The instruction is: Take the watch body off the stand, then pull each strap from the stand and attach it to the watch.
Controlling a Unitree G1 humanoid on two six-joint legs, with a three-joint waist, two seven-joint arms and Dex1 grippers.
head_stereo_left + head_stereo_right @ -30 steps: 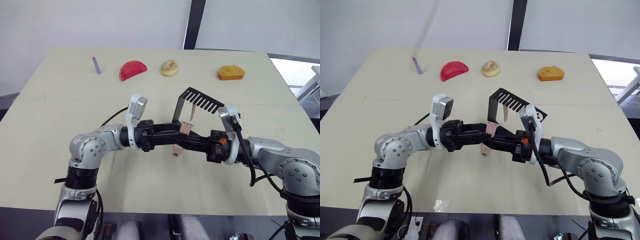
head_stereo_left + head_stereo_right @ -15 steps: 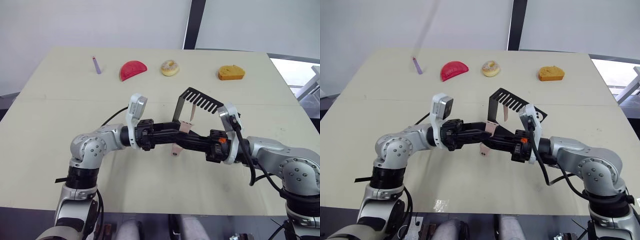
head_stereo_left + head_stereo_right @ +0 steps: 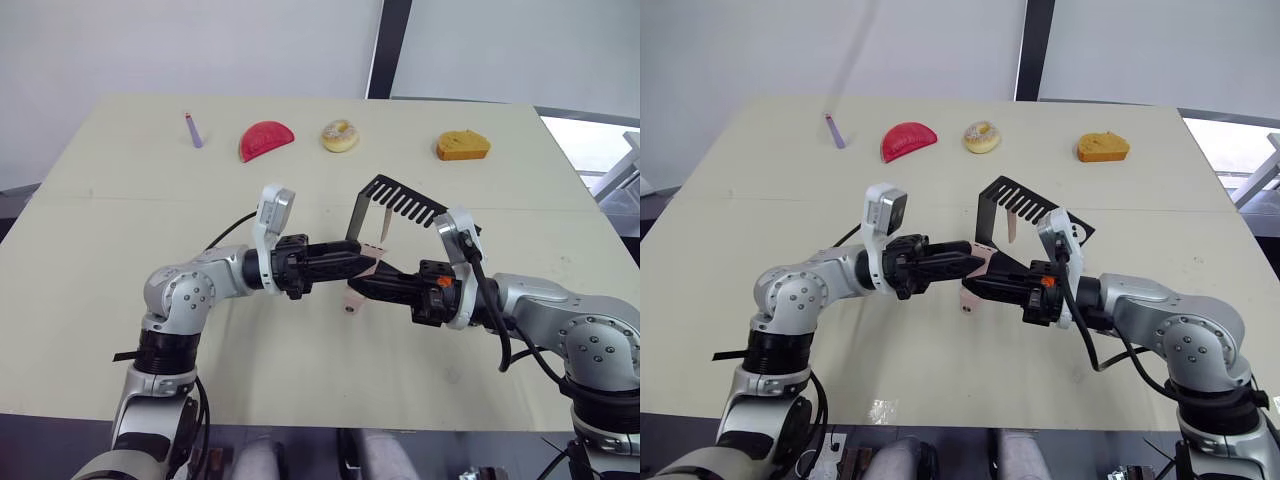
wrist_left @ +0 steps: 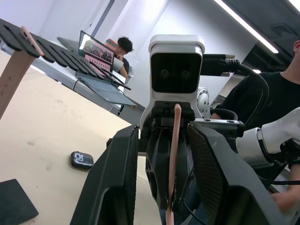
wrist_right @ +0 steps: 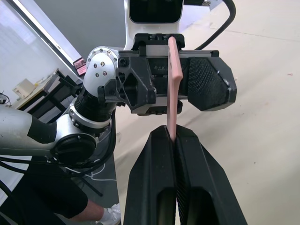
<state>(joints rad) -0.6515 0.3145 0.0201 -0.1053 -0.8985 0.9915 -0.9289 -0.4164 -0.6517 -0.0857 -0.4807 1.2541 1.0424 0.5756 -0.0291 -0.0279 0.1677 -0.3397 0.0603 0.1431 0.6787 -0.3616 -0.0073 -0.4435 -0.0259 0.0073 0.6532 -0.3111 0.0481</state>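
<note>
Fingers of the right gripper [image 5: 174, 140] are pressed together on one pinkish-tan strap [image 5: 172, 89], which stands up out of them as a thin strip, while the fingers of the left gripper [image 4: 161, 159] are spread apart on either side of that same strap without closing on it. Seen from the head, the two grippers meet tip to tip above the table [image 3: 120, 230], just in front of the stand [image 3: 365, 215], and the held strap [image 3: 357, 293] hangs down between them with its free end well above the table top. A second strap [image 3: 384, 226] still hangs from the stand's comb-slotted top arm. The watch body [image 4: 83, 160] lies flat on the table near the stand's foot, its screen showing white digits. Along the far edge of the table, well apart from the grippers, lie a purple stick [image 3: 192, 130], a red half-round piece [image 3: 265, 139], a doughnut [image 3: 339, 135] and an orange piece [image 3: 461, 146]. Beyond the table, the left wrist view catches a seated person in a black shirt [image 4: 274, 103] and another person behind an open laptop [image 4: 101, 51].
</note>
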